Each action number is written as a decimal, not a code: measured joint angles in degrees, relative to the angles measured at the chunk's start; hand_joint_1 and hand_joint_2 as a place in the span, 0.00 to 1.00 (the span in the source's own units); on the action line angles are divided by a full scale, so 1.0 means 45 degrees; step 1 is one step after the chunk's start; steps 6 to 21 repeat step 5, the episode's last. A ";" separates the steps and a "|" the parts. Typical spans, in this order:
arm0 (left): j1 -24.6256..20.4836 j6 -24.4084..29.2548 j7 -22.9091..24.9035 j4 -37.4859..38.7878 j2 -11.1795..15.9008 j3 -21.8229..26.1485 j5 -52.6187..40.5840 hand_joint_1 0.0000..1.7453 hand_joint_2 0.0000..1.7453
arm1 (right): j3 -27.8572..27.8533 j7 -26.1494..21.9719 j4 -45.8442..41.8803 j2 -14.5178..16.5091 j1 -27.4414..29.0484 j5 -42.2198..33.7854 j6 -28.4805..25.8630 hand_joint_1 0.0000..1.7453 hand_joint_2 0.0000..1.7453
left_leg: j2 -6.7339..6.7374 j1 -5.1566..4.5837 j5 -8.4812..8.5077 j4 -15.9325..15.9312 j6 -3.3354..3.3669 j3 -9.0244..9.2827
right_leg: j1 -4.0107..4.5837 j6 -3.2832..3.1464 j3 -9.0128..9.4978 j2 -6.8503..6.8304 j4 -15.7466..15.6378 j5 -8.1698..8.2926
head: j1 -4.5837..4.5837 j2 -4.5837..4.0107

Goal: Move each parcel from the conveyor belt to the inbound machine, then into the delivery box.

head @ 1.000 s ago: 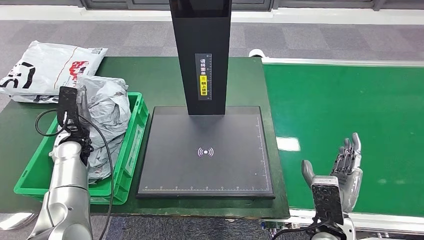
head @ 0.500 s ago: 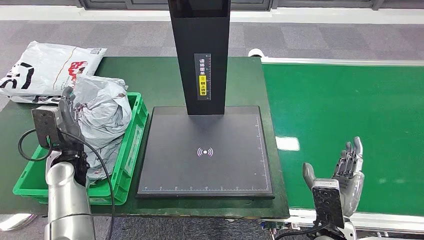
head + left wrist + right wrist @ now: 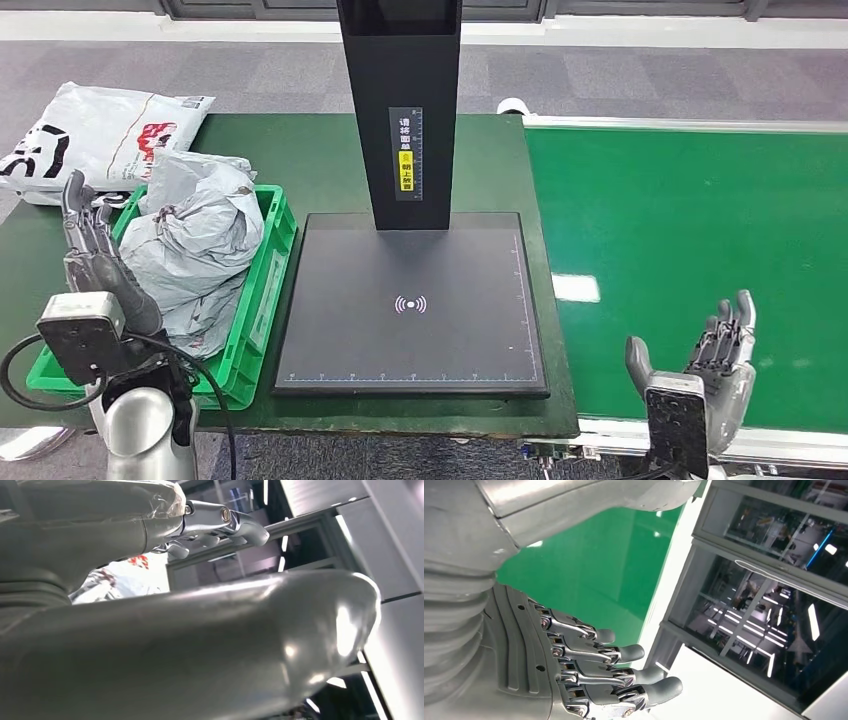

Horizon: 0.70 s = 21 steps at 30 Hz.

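Grey carpet-tile floor (image 3: 650, 70) runs behind the whole station. A dark green table (image 3: 300, 150) stands at the robot's left and centre; the bright green conveyor belt (image 3: 690, 230) lies along its right side, edged with a pale frame. Glass partitions and ceiling lights show past the belt in the right wrist view.

The inbound machine (image 3: 412, 300) sits mid-table: a flat black square plate with a white signal mark, and a tall black column rising from its far edge, bearing a yellow-and-white label.

The delivery box (image 3: 262, 300), a green crate, stands just left of the plate. A crumpled grey parcel (image 3: 190, 250) fills it, long axis running from the near end to the far end, its bunched top rising above the far rim. A white parcel (image 3: 95, 135) lies flat on the table beyond the crate, near the far left corner, long axis across the table.

Left hand (image 3: 95, 255) hovers at the crate's left rim, fingers extended and apart, holding nothing. Right hand (image 3: 715, 365) is raised over the belt's near edge, palm sideways, fingers spread, holding nothing.
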 joint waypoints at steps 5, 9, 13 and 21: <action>0.0541 0.0202 -0.0326 -0.0203 0.0024 -0.1037 0.0014 0.00 0.00 | 0.0000 0.0016 -0.0024 0.0002 0.0070 -0.0119 -0.0011 0.00 1.00 | -0.0003 0.0001 0.0000 0.0000 0.0000 0.0005 | -0.0003 0.0001 0.0007 -0.0001 0.0000 0.0000 | 0.0001 0.0000; 0.0541 0.0202 -0.0326 -0.0203 0.0024 -0.1037 0.0014 0.00 0.00 | 0.0000 0.0016 -0.0024 0.0002 0.0070 -0.0119 -0.0011 0.00 1.00 | -0.0003 0.0001 0.0000 0.0000 0.0000 0.0005 | -0.0003 0.0001 0.0007 -0.0001 0.0000 0.0000 | 0.0001 0.0000; 0.0541 0.0202 -0.0326 -0.0203 0.0024 -0.1037 0.0014 0.00 0.00 | 0.0000 0.0016 -0.0024 0.0002 0.0070 -0.0119 -0.0011 0.00 1.00 | -0.0003 0.0001 0.0000 0.0000 0.0000 0.0005 | -0.0003 0.0001 0.0007 -0.0001 0.0000 0.0000 | 0.0001 0.0000; 0.0541 0.0202 -0.0326 -0.0203 0.0024 -0.1037 0.0014 0.00 0.00 | 0.0000 0.0016 -0.0024 0.0002 0.0070 -0.0119 -0.0011 0.00 1.00 | -0.0003 0.0001 0.0000 0.0000 0.0000 0.0005 | -0.0003 0.0001 0.0007 -0.0001 0.0000 0.0000 | 0.0001 0.0000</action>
